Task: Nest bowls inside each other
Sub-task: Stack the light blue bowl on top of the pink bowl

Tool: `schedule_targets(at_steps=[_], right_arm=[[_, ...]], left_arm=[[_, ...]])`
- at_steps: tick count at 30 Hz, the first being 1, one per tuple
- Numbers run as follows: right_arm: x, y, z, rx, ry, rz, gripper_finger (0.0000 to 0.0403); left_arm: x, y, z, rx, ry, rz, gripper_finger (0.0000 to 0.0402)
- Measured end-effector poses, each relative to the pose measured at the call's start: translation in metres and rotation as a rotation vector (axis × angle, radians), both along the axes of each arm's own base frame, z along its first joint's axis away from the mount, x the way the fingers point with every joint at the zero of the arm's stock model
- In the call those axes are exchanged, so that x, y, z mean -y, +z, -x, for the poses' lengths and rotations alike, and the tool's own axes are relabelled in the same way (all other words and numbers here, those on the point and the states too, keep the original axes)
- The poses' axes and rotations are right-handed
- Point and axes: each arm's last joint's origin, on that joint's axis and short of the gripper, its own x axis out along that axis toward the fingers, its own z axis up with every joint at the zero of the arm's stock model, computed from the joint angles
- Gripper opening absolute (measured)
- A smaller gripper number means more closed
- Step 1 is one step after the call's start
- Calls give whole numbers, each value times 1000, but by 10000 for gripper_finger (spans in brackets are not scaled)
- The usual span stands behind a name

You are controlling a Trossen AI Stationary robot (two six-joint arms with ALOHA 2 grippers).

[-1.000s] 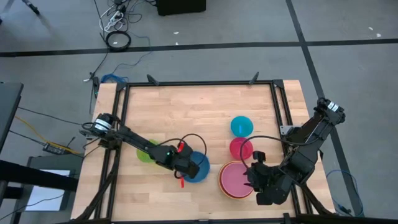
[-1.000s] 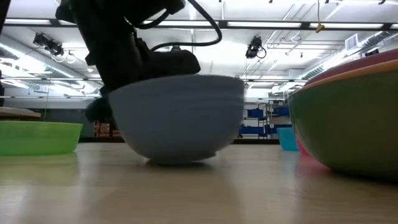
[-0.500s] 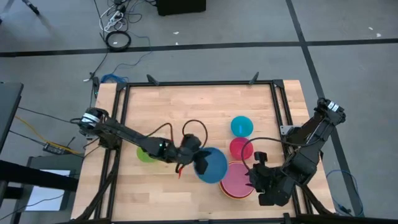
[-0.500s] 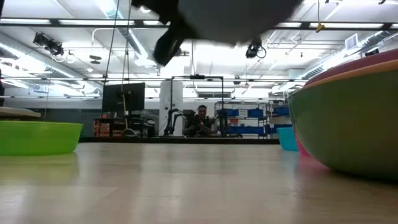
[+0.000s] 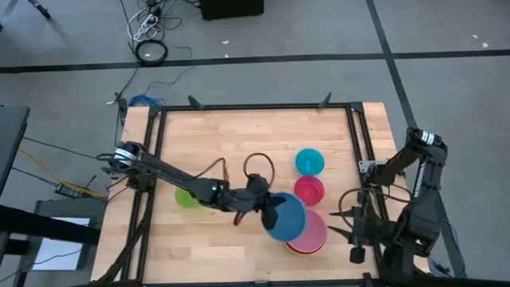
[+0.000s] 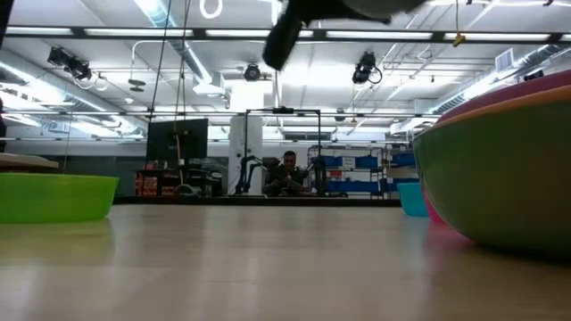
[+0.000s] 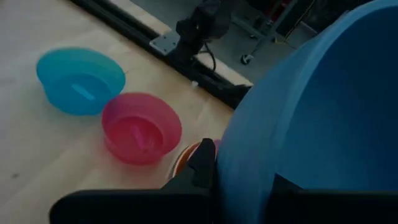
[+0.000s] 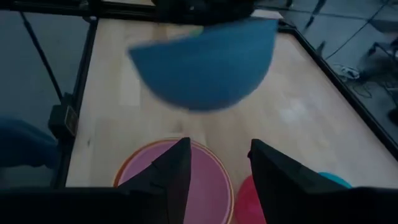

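My left gripper (image 5: 269, 207) is shut on the blue bowl (image 5: 288, 217) and holds it in the air over the left part of the stack. In that stack the pink bowl (image 8: 208, 180) sits in the orange one, which sits in the dull green one (image 6: 500, 187). The magenta-red bowl (image 5: 308, 190) and the cyan bowl (image 5: 310, 162) stand on the table behind the stack. The lime green bowl (image 5: 186, 198) stands at the left. My right gripper (image 8: 217, 168) is open at the table's right edge, pointing at the stack. My left gripper has the blue bowl by its rim (image 7: 249, 168) on the side nearest the table's left. One finger (image 7: 202, 167) is outside the wall and the other inside. The fingers come from the table's left, slanting a little down. The bowl is lifted clear, mouth up and tilted.
Black frame rails (image 5: 351, 143) run along the table's edges. Bare wood lies between the lime green bowl and the stack and across the table's far half. A person (image 6: 287, 172) sits far off in the room behind.
My left gripper has lifted the blue bowl off the table and carried it toward the table's right, over the stack; the bowl has tipped on the way. My right gripper has turned and drawn back from the stack toward the right edge.
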Motion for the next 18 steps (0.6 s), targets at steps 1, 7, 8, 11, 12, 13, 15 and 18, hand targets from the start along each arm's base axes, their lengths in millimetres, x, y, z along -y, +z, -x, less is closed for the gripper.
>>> schedule_targets(at_steps=[1,7,8,11,12,13,15,18], right_arm=[[1,0,1,-1,-9,-5,151],[3,-1,1,-8,-21,-6,151],[3,-1,1,-7,-21,-5,151],[3,-1,1,-5,-22,-6,151],[2,-1,1,-5,-22,-7,151],[2,-1,1,-3,-22,-10,151],[2,0,0,0,-22,-12,151],[2,0,0,1,-23,-14,151]], left_arm=[[1,-4,-4,-8,2,1,21],[7,-13,-33,7,22,17,21],[7,-17,-38,-2,24,14,21],[10,-28,-50,-32,25,4,21],[10,-30,-53,-34,27,4,21],[10,-31,-55,-41,23,5,21],[9,-36,-59,-65,27,18,21],[8,-50,-59,-128,35,28,21]])
